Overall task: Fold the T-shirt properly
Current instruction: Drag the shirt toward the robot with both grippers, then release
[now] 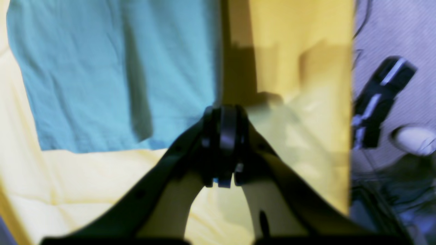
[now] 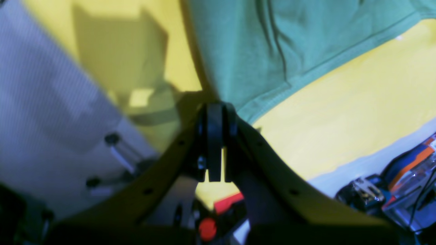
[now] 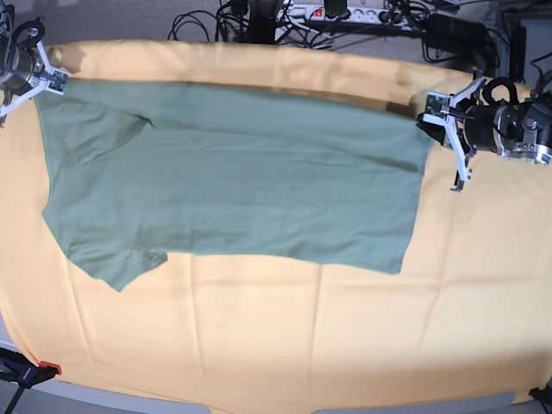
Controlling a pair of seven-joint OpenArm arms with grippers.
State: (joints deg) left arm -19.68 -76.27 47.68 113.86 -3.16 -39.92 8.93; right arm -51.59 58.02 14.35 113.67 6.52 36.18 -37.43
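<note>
The sage-green T-shirt (image 3: 233, 181) is held up by its far corners above the yellow-orange cloth, with its sleeves toward the left in the base view. My left gripper (image 3: 431, 112) is at the shirt's far right corner, and the fabric runs straight into its tips. In the left wrist view the left gripper (image 1: 223, 109) is shut, with the T-shirt (image 1: 112, 75) edge pinched in it. My right gripper (image 3: 53, 79) is at the far left corner. In the right wrist view the right gripper (image 2: 216, 107) is shut on the T-shirt (image 2: 272, 51) at its stitched hem.
The yellow-orange cloth (image 3: 302, 336) covers the whole table. Cables and a power strip (image 3: 345, 13) lie behind the far edge. A clamp (image 3: 26, 371) sits at the near left corner. Off the table's side are black hardware (image 1: 381, 98) and clutter (image 2: 408, 177).
</note>
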